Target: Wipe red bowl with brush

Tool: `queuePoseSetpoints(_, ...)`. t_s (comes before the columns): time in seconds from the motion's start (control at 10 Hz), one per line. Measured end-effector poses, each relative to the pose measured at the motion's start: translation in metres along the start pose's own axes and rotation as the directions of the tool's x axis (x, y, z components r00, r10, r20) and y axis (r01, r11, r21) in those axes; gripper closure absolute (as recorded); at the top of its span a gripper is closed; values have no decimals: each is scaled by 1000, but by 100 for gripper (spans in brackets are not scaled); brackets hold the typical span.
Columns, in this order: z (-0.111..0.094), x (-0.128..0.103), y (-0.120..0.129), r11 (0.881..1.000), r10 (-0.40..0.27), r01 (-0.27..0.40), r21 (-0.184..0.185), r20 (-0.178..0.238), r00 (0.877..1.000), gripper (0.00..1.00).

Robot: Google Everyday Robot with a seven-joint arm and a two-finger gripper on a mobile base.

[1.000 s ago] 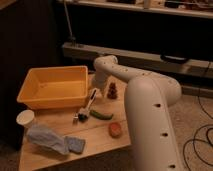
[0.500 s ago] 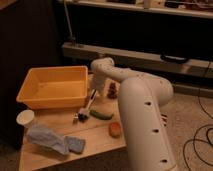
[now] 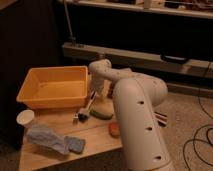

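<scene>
The red bowl [image 3: 52, 89] is a large orange-yellow rectangular tub standing at the back left of the wooden table [image 3: 95, 142]. The brush [image 3: 85, 107], a thin pale stick with a dark head at its lower end, lies slanted just right of the tub's front corner. My white arm bends over the table from the right. My gripper [image 3: 94, 94] points down at the upper end of the brush handle, close beside the tub's right wall. Whether it touches the handle does not show.
A small white cup [image 3: 25, 118] stands at the table's left front. A blue-grey cloth [image 3: 49, 138] lies in front of it. A green oblong thing [image 3: 101, 114] and an orange lump [image 3: 114, 129] lie right of the brush. A dark shelf runs behind.
The bulky part of my arm has shifted left over the table and now hides a small reddish thing behind it. The gripper stays over the brush handle; the brush has not moved.
</scene>
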Motion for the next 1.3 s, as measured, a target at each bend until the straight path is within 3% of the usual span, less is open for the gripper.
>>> queuePoseSetpoints(0.3,-3,-1,0,1000,-1,1,-2,3,1000,85)
queuePoseSetpoints(0.5,1,1,-2,1000,-6,6,6,6,1000,99)
queuePoseSetpoints(1.0,0,3,-4,1000,-8,8,13,4,1000,100)
queuePoseSetpoints(1.1,-1,6,-4,1000,-12,12,3,1,1000,100)
queuePoseSetpoints(1.2,-13,10,-6,999,-8,9,-44,5,1000,100)
queuePoseSetpoints(1.3,-27,12,-19,998,-6,7,-60,17,1000,100)
